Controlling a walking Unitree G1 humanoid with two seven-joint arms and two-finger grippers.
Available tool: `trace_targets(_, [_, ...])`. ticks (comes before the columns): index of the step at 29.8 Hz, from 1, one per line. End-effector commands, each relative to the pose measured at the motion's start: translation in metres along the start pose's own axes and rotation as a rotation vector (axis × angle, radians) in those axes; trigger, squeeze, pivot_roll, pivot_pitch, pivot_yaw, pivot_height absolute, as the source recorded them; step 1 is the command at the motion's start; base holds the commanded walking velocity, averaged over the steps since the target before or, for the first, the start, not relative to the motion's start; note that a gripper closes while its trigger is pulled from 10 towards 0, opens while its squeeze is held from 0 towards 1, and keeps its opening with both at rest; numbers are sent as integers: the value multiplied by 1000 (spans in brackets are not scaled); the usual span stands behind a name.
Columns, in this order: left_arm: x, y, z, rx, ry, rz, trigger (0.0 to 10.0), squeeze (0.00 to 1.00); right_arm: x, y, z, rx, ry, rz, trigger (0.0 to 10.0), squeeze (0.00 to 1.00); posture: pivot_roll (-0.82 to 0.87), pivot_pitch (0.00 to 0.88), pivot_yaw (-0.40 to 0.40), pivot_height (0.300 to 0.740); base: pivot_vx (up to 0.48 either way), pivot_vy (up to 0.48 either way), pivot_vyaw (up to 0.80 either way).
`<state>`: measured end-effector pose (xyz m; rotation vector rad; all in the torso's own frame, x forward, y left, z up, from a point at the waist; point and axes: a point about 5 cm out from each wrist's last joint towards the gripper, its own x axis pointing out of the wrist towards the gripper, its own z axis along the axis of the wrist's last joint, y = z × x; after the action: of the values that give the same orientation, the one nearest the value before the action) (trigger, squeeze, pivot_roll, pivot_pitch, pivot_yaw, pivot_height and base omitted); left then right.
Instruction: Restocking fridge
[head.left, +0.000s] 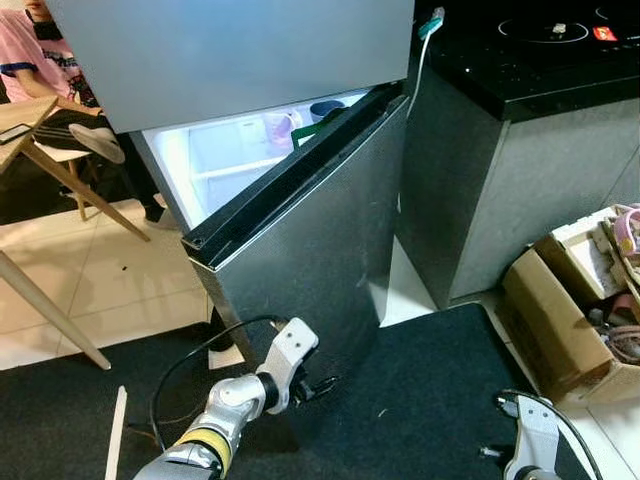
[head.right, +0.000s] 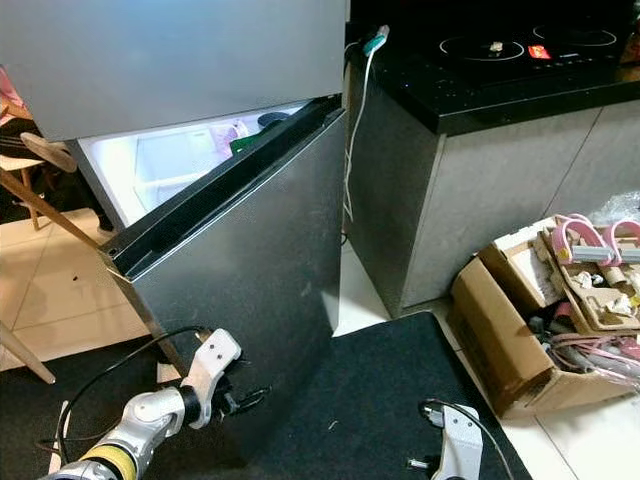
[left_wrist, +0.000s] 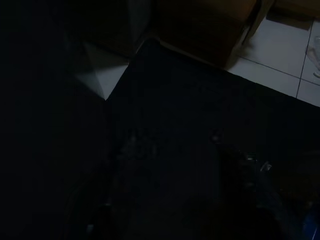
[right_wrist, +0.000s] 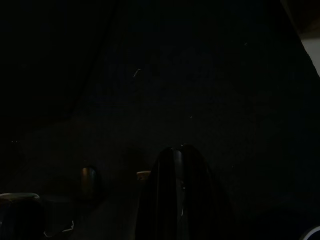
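The left gripper (head.right: 243, 400) is held low in front of the fridge door (head.left: 310, 240), its black fingers close against the door's grey face; whether they are parted or closed cannot be told, and the left wrist view is too dark to help. The right gripper (right_wrist: 177, 200) hangs idle near the dark mat (head.left: 430, 400), its wrist view nearly black, so its state cannot be told either. The lower door stands partly swung open, and through the gap the lit white interior (head.left: 225, 160) shows a shelf with a few containers in pink, blue and green near the door's top edge. Above it the upper door (head.left: 230, 50) is closed. To the right stands a dark counter (head.left: 530, 70) with a cooktop, and beside it on the floor an open cardboard box (head.right: 510, 320) full of odds and ends. At the far left a person (head.left: 40, 50) sits by a wooden table (head.left: 25, 130).
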<state>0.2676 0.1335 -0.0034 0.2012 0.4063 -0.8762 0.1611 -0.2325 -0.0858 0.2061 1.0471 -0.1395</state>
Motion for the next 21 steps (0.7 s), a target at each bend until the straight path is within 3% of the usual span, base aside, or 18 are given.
trace_targets(1, [-4, 15, 10, 56, -16, 60, 0, 0, 0, 1, -3, 4, 11, -1, 10000, 0, -19, 0, 46, 740, 0, 0, 0])
trace_targets(3, [-5, 19, 12, 70, -16, 87, 0, 0, 0, 1, -3, 4, 12, -1, 10000, 0, -19, 0, 46, 740, 0, 0, 0])
trace_targets(4, [-7, 24, 14, 83, -11, 127, 941, 0, 0, 1, -4, 4, 12, -1, 10000, 0, -16, 0, 46, 740, 0, 0, 0])
trace_targets(5, [-10, 31, 16, 97, -7, 187, 10000, 0, 0, 1, -4, 5, 11, -1, 10000, 0, -17, 0, 46, 740, 0, 0, 0])
trace_targets(9, [-21, 50, 18, 116, 9, 368, 10000, 0, 0, 1, -4, 6, 11, 0, 10000, 0, -15, 0, 45, 740, 0, 0, 0])
trace_targets(12, [-26, 56, 17, 127, 21, 424, 10000, 0, 0, 1, -4, 6, 11, 1, 10000, 0, -13, 0, 46, 740, 0, 0, 0])
trace_targets(16, [-54, 86, 15, 202, 98, 683, 10000, 0, 0, 1, -5, 7, 12, 2, 10000, 0, -12, 0, 47, 740, 0, 0, 0])
trace_targets(17, [-54, 86, 15, 202, 98, 683, 10000, 0, 0, 1, -5, 7, 12, 2, 10000, 0, -12, 0, 47, 740, 0, 0, 0])
trace_targets(20, [-90, 117, 20, 249, 157, 868, 10000, 0, 0, 0, -7, 9, 15, -2, 10000, 0, -27, 0, 47, 740, 0, 0, 0])
trace_targets(21, [-90, 117, 20, 249, 157, 868, 10000, 0, 0, 0, -7, 9, 15, -2, 10000, 0, -27, 0, 47, 740, 0, 0, 0])
